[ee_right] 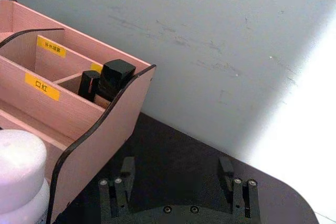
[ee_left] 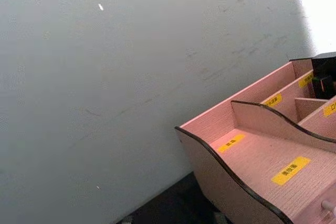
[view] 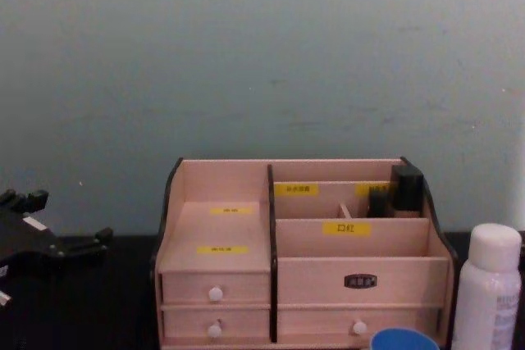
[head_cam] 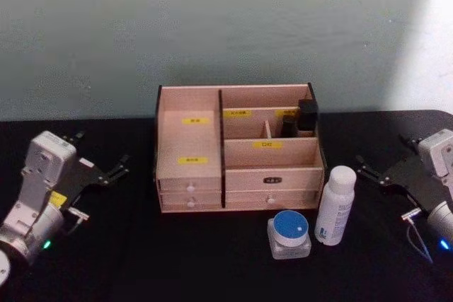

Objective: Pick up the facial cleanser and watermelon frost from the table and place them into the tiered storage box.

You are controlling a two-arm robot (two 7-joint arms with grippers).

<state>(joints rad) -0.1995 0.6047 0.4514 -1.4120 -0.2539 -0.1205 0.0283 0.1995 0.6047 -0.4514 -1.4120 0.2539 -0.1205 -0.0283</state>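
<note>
Grey-green wall (head_cam: 212, 26) backs a black table (head_cam: 106, 259), and everything the task needs sits on that dark top.

The tiered storage box (head_cam: 191, 153) stands at the middle of the table against the wall, drawers facing the robot. Its compartments open upward and step higher toward the back, which I judge leaves each one reachable from above.

Both arms rest at the table's outer flanks, well apart from the box, probably so the centre is free for either to reach in. The left gripper (head_cam: 102, 148) sits on the left with its fingers spread and holding nothing. The right gripper (head_cam: 381, 152) mirrors it on the right, fingers likewise parted and empty; its wrist view shows the two fingers (ee_right: 127, 169) apart over bare table.

The facial cleanser (head_cam: 335, 206) stands upright just off the box's front right corner, near the right gripper, so that arm looks the natural one for it. Upright, it offers its slim sides to a grasp.

The watermelon frost (head_cam: 289, 235) sits lid up just beside the bottle, in front of the drawers.

Small black containers (head_cam: 306, 114) occupy the rear right compartment. Yellow labels (head_cam: 267, 144) mark the sections, and white knobs (head_cam: 190, 187) dot the drawers.

Neither item is in the box yet.
</note>
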